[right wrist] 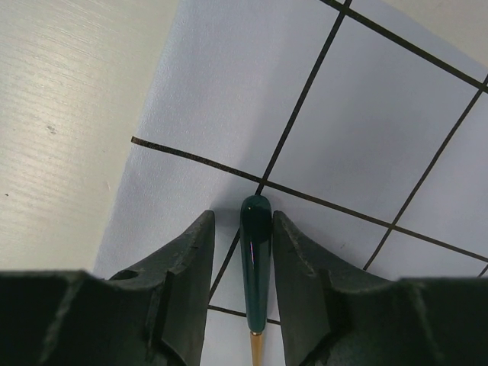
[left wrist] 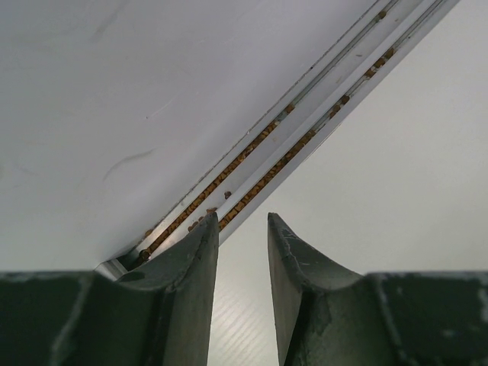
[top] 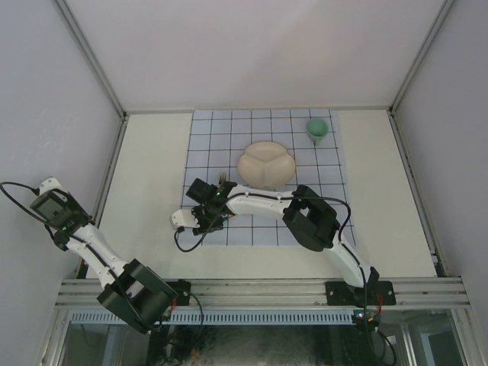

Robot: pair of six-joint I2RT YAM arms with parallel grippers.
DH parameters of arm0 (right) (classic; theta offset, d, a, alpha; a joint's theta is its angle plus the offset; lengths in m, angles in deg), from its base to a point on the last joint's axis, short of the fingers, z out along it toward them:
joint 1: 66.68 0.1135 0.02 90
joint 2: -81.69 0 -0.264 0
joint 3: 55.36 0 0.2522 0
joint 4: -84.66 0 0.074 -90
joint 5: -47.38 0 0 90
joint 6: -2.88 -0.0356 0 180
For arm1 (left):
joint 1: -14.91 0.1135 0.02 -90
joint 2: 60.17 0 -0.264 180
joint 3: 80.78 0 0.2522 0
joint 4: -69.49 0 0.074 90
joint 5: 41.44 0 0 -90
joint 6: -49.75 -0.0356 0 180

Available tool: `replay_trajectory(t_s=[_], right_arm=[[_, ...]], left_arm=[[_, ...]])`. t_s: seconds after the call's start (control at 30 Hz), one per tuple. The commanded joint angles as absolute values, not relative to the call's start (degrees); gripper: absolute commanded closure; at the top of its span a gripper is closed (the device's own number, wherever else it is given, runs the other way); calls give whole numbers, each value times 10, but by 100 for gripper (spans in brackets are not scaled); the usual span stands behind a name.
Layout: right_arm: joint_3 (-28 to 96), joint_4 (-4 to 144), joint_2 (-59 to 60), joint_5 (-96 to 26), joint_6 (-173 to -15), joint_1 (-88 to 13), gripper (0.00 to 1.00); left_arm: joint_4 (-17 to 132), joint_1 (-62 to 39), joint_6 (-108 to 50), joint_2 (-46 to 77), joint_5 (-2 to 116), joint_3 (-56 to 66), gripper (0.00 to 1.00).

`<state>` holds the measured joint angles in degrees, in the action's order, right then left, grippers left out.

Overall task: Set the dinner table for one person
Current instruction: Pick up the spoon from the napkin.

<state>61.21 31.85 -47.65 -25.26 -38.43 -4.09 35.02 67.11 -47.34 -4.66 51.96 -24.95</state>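
The cream-white dinner table (top: 152, 175) carries a pale-blue grid placemat (top: 263, 179). On the mat are a cream divided plate (top: 266, 165) and a green cup (top: 318, 130). My right gripper (top: 207, 221) hangs low over the mat's left edge. In the right wrist view my right gripper (right wrist: 242, 217) is open around the dark green handle (right wrist: 255, 259) of a piece of cutlery with a gold neck. The handle lies on the mat against the right finger, with a gap to the left finger. Gold tines (top: 223, 181) show beside the wrist. My left gripper (top: 49, 206) (left wrist: 242, 219) is open and empty at the table's far left.
An aluminium frame rail (left wrist: 290, 145) and the white wall (left wrist: 114, 91) run close by the left gripper. The enclosure walls surround the table on three sides. Bare table (right wrist: 69, 114) lies just left of the placemat (right wrist: 229, 91).
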Motion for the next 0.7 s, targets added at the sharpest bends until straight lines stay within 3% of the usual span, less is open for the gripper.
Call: replay_trajectory(t_s=[0.0,0.2,0.43,0.67], right_arm=[[637,325,-490,-237,-382,-45,64],[646,324,-501,-225,-381,-49,64],[653,317,-507,-220,-382,-51,73],[653,310,-513,-225,-379,-52,67]], left_arm=[[358,674,-478,-48,523,-227,63],[359,675,-477,-48,525,-226,62],[359,674,-478,-46,525,-226,62],[360,674,-483,-50,520,-230,62]])
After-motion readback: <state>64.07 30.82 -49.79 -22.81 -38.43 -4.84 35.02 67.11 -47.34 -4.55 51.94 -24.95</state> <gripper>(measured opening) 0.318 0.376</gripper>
